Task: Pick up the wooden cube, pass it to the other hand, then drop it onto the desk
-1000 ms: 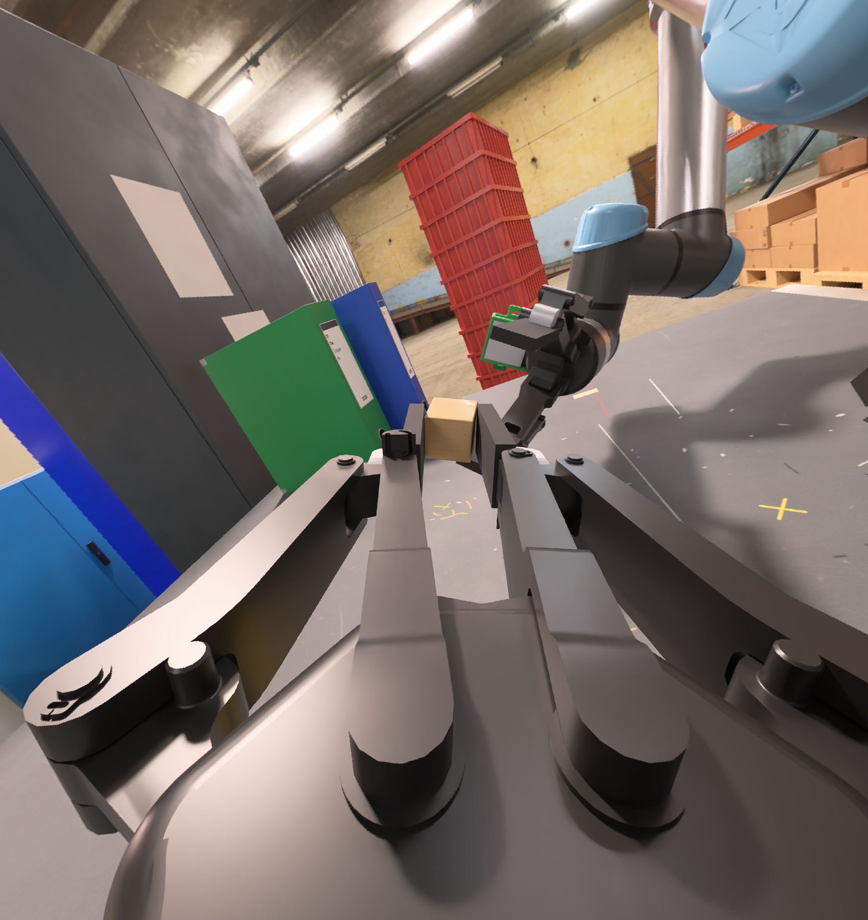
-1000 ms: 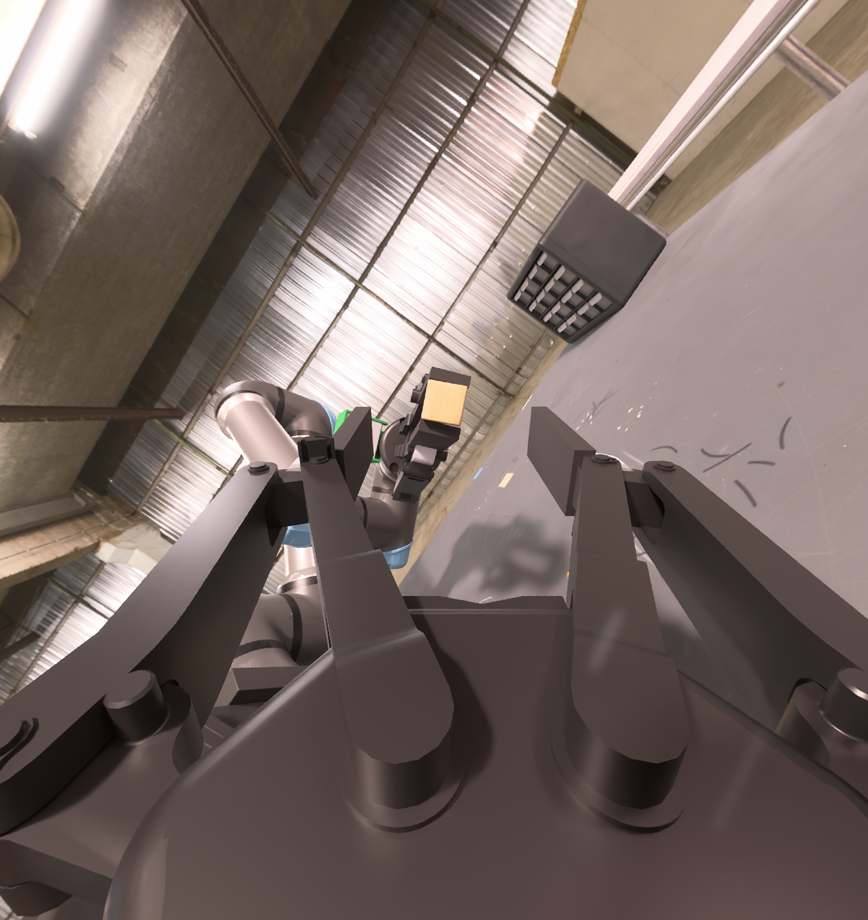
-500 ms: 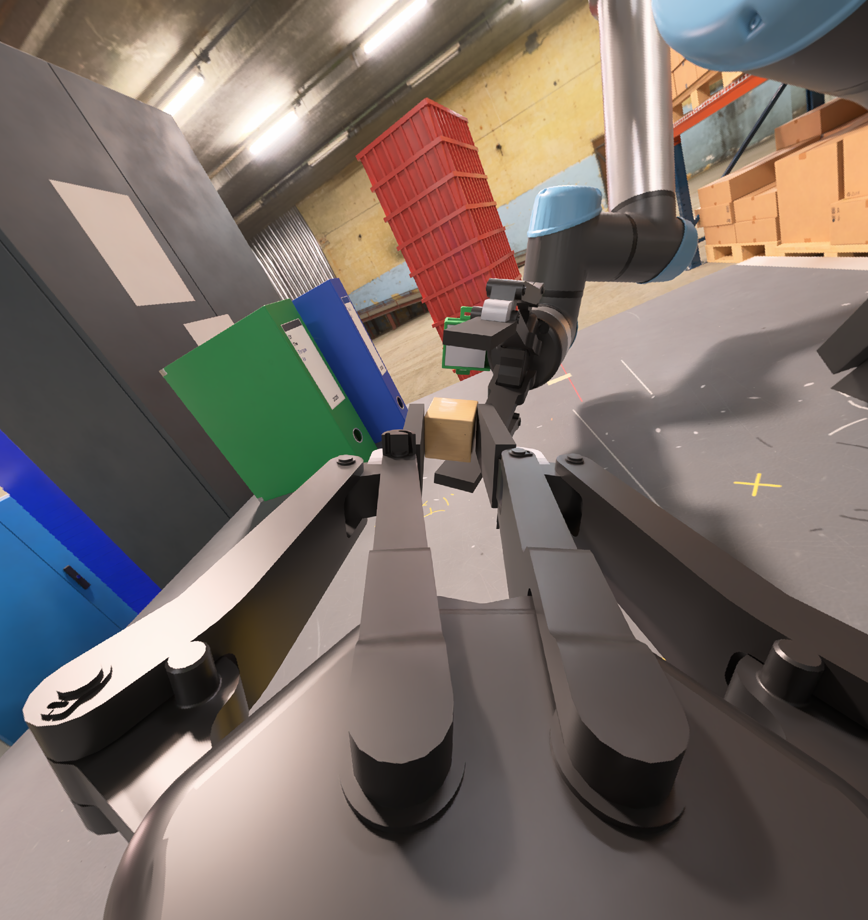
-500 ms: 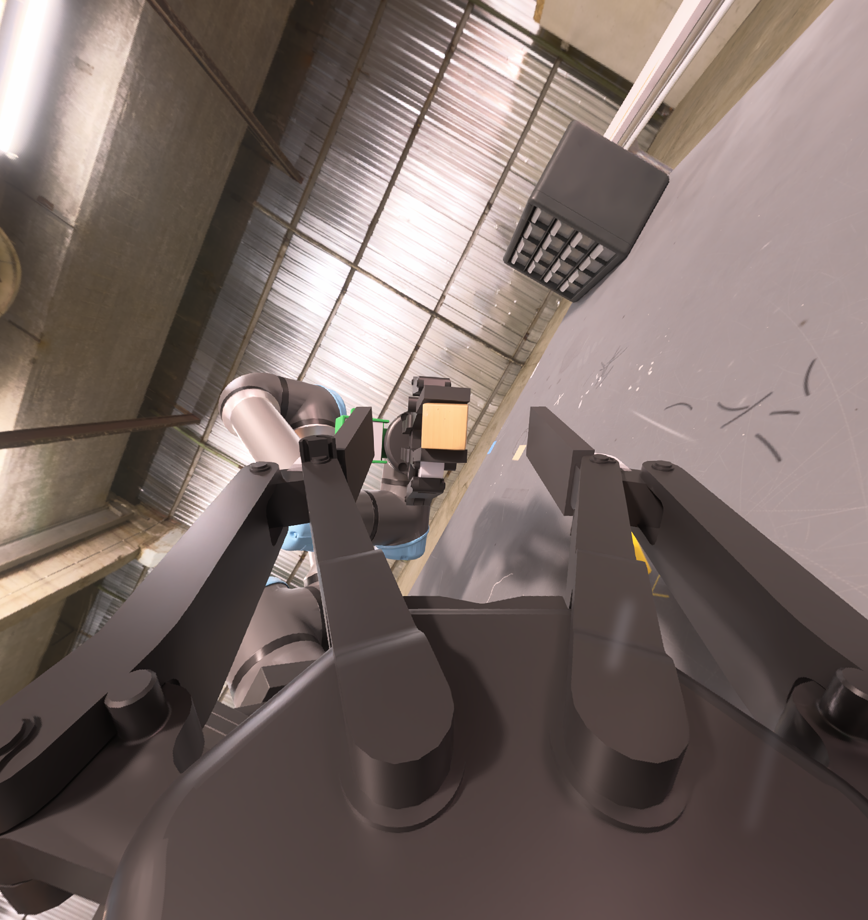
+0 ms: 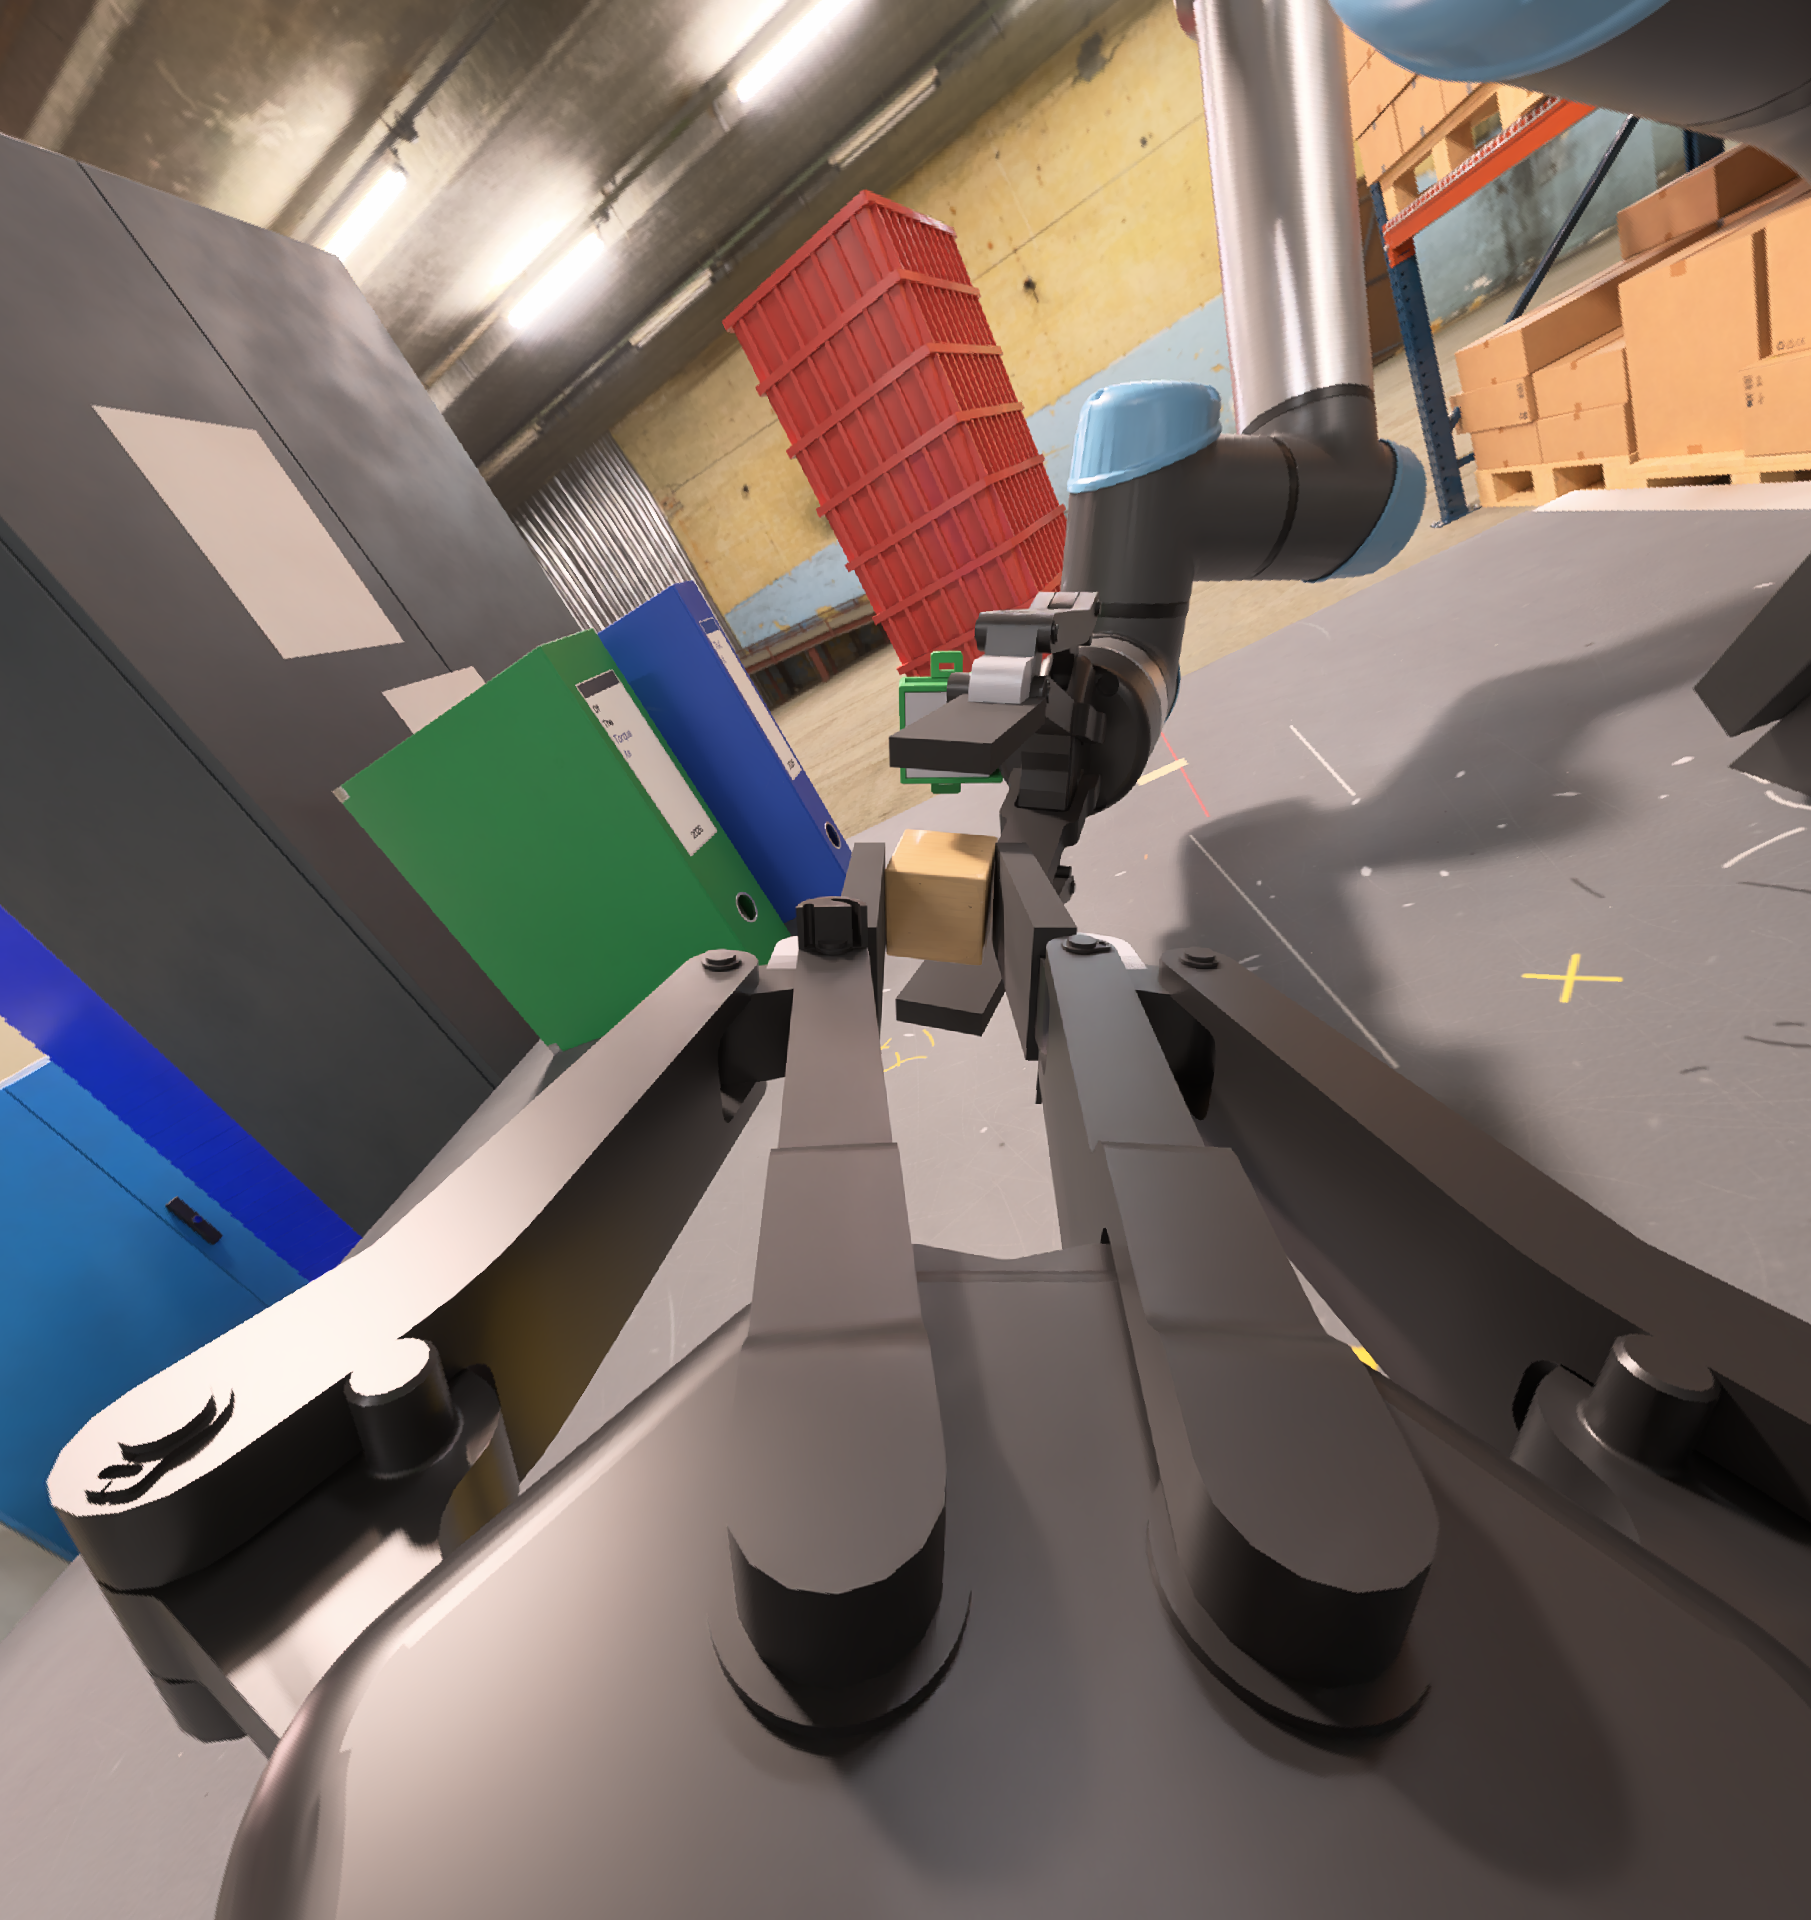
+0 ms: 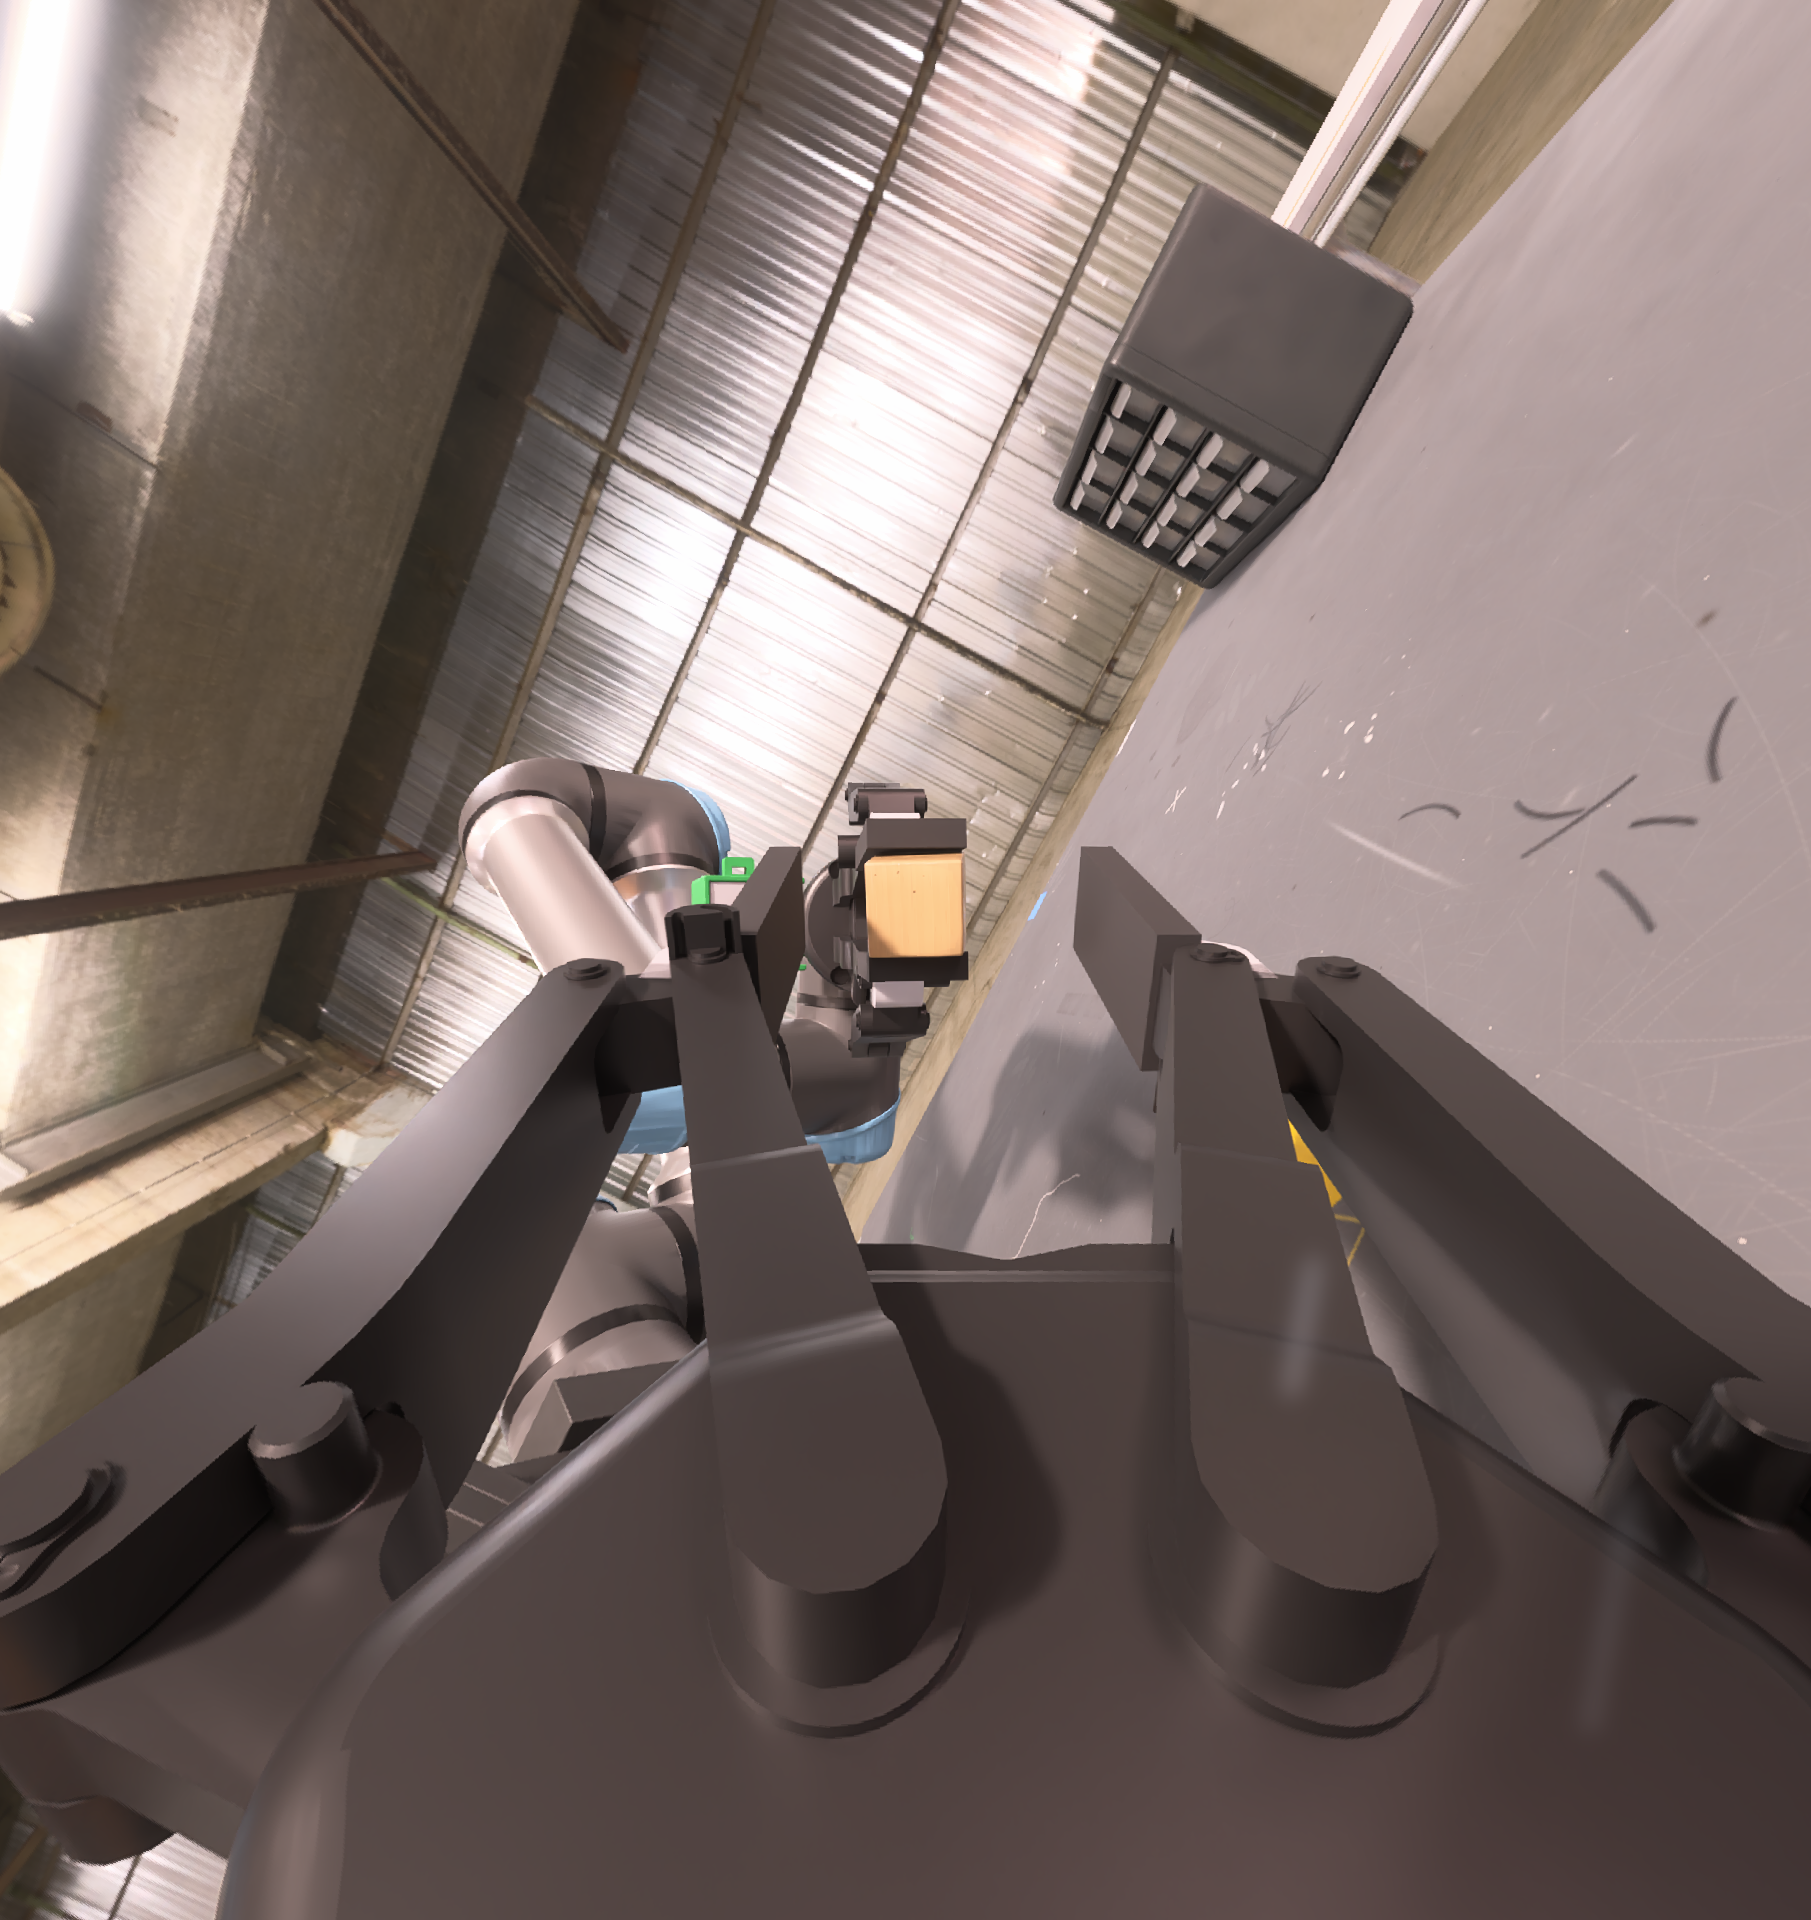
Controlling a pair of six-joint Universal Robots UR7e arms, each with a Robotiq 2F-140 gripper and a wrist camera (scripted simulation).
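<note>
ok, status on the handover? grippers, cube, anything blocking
Left gripper shut on wooden cube, held above the desk. Right gripper open, facing the cube, not touching it. Nothing between them.

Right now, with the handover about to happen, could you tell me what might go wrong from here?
1. The wooden cube is pinched in the left gripper above the desk; releasing before the right gripper shuts would drop it too early.
2. In the right wrist view the cube sits left of centre between the open fingers, so one finger may push it askew.
3. The fingers cross closely and could collide.
</note>
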